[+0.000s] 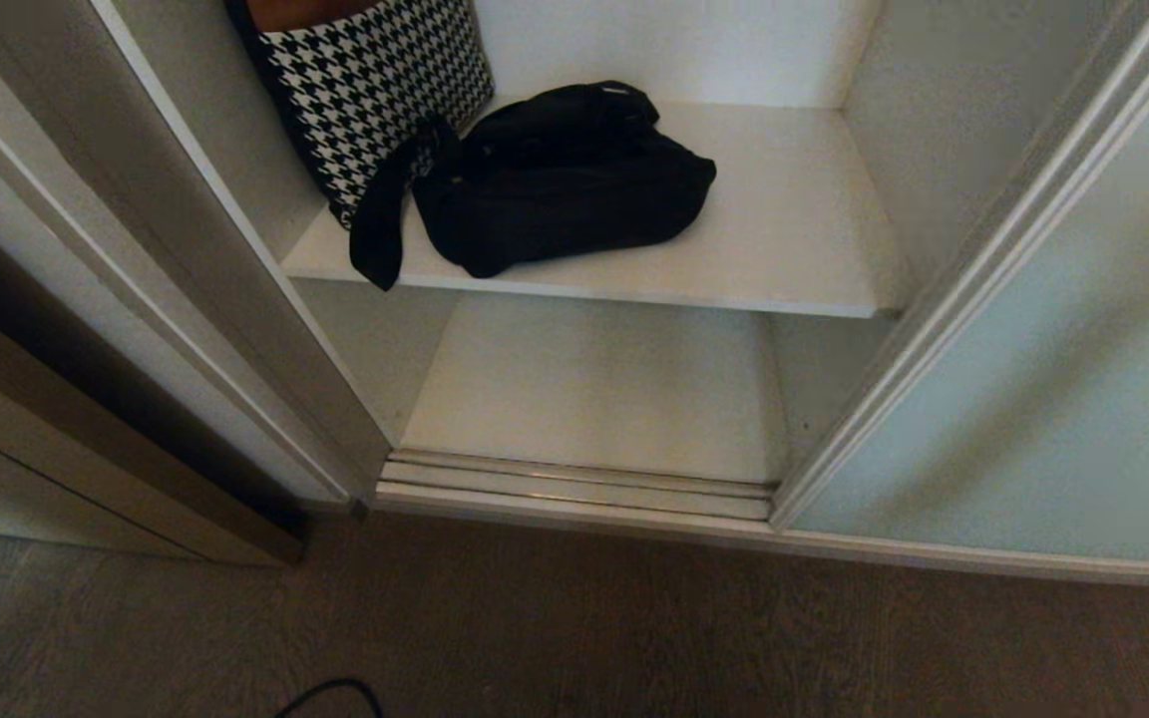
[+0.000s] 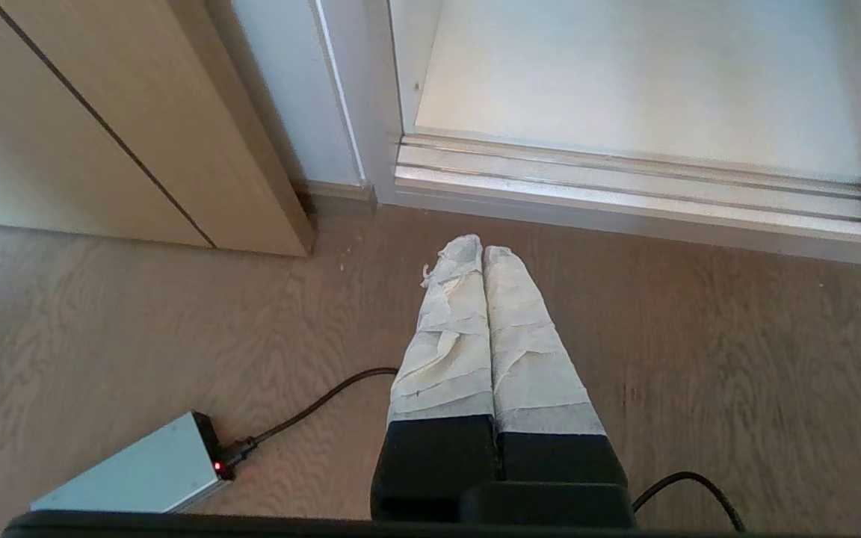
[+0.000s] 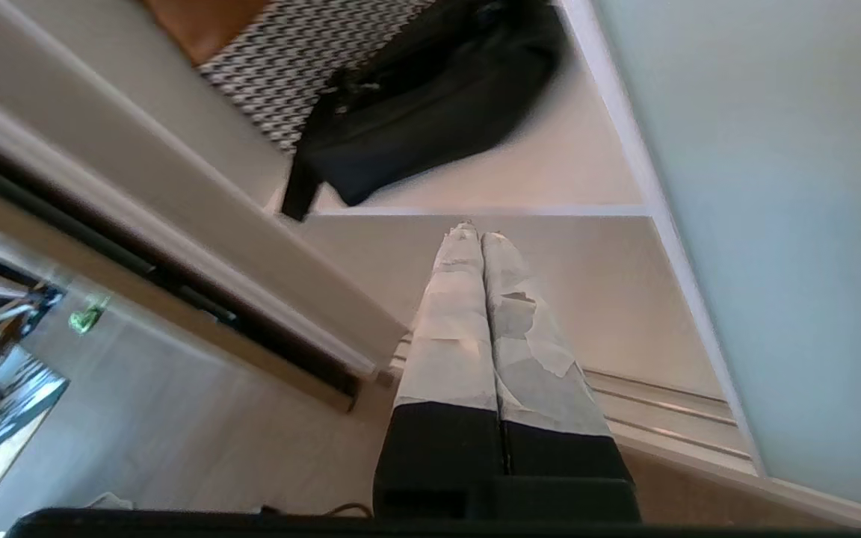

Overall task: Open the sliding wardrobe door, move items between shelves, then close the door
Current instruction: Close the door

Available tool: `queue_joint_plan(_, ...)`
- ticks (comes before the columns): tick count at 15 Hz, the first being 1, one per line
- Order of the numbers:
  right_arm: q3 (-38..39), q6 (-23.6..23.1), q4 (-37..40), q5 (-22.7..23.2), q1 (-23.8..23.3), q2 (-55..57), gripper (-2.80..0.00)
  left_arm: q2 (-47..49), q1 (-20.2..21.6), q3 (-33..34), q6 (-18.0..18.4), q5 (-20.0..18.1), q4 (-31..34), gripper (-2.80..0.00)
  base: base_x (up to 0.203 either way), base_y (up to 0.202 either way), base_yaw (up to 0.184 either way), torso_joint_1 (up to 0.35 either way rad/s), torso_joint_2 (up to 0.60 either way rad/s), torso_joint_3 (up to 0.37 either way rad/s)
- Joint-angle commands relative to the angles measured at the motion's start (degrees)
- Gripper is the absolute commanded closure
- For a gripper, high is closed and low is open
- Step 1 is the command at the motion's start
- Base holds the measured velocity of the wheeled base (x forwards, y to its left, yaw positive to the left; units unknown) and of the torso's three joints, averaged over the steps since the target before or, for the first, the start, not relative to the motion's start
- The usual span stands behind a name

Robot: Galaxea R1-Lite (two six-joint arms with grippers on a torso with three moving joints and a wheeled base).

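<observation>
With the sliding wardrobe door (image 1: 1063, 399) already standing open, the black bag (image 1: 555, 179) is lying on the upper shelf (image 1: 794, 239); both grippers' fingers (image 3: 475, 314) are pressed together, empty, closing still pending.

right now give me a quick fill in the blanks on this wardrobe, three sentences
1. The black bag lies on the ____ shelf.
2. Beside the bag leans a bag with a black-and-____ pattern.
3. The fingers of the right gripper are ____, holding nothing.

Missing words: upper; white; shut
</observation>
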Motion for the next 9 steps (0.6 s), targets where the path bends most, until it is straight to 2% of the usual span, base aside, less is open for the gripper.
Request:
queue_joint_plan(1, 0.4, 0.2, 1.3, 0.0, 0.5, -5.0, 0.00, 0.1, 0.0, 0.0, 0.0, 0.0, 0.0, 0.00, 0.000, 0.000, 0.000, 0.000, 0.00, 0.000)
queue_joint_plan(9, 1.1, 0.2, 3.2, -2.1, 0.5, -7.4, 0.00, 0.1, 0.0, 0.0, 0.0, 0.0, 0.0, 0.00, 0.000, 0.000, 0.000, 0.000, 0.00, 0.000)
